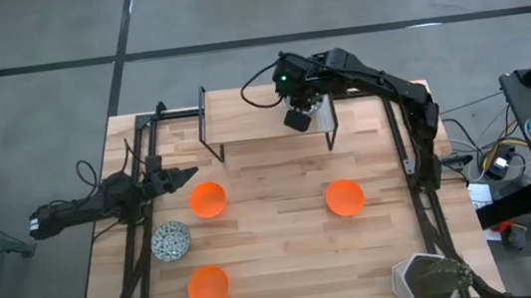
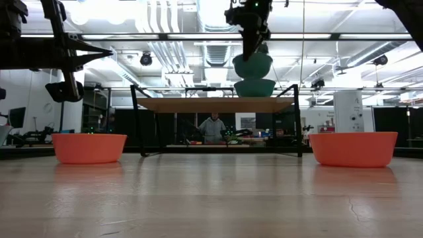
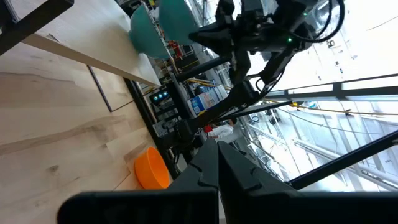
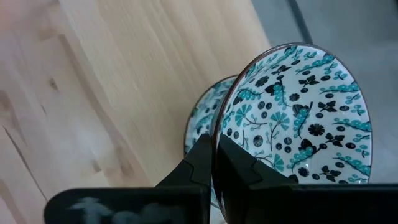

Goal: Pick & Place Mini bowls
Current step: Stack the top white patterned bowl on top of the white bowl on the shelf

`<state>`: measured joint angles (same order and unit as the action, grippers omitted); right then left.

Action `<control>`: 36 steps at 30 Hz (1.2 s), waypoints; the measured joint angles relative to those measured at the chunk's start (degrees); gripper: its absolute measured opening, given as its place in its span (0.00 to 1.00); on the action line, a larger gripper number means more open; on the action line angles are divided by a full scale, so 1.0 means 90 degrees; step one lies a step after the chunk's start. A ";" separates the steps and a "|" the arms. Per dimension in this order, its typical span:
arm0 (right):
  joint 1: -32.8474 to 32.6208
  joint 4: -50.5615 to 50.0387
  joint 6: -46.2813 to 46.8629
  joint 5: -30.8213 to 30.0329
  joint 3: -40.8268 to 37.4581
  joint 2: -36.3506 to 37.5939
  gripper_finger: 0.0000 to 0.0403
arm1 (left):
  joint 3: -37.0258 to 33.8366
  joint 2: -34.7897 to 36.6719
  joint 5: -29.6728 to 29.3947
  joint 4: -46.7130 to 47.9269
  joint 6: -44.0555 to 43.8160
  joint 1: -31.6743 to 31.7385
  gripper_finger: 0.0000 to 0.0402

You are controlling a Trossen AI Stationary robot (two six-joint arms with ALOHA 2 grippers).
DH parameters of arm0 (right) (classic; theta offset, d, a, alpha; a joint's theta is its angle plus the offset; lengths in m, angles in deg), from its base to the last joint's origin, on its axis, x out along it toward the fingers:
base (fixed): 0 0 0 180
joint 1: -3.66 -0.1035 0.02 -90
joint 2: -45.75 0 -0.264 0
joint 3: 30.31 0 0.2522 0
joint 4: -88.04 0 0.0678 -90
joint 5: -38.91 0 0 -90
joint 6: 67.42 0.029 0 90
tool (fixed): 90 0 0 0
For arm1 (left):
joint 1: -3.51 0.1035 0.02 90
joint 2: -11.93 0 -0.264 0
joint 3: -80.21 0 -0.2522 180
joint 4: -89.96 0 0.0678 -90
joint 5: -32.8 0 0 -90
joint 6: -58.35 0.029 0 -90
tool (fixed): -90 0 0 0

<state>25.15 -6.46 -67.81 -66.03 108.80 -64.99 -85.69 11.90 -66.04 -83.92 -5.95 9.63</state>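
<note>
My right gripper is over the raised wooden shelf at the table's far side, shut on a speckled blue-white mini bowl. A second patterned bowl stands on the shelf right beneath it. Three orange bowls and one speckled bowl rest on the table. My left gripper hovers shut at the table's left side, just beyond the nearest orange bowl, pointing right. My right gripper pinches the patterned bowl's rim, one finger inside the bowl and one outside. The fingers come from above, pointing down. The bowl hangs below them, directly over the second bowl; whether the two bowls touch, I cannot tell.
The shelf stands on thin black legs across the table's far middle. A white hexagonal pot sits at the near right corner. Black frame rails run along both table sides. Bare wood lies between the orange bowls.
</note>
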 joint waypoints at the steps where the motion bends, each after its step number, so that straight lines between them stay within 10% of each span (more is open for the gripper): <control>1: 0.0000 0.0062 -0.0001 0.0020 -0.0082 0.0000 0.02 | 0.0000 -0.0001 0.0000 -0.0001 0.0000 -0.0001 0.00; 36: 0.0142 0.0578 0.0191 0.0059 -0.1097 0.0000 0.07 | 0.0000 0.0000 -0.0002 -0.0002 -0.0002 0.0000 0.00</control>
<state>26.42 -1.26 -66.09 -65.49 98.93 -64.99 -85.69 11.90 -66.06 -83.94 -5.96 9.63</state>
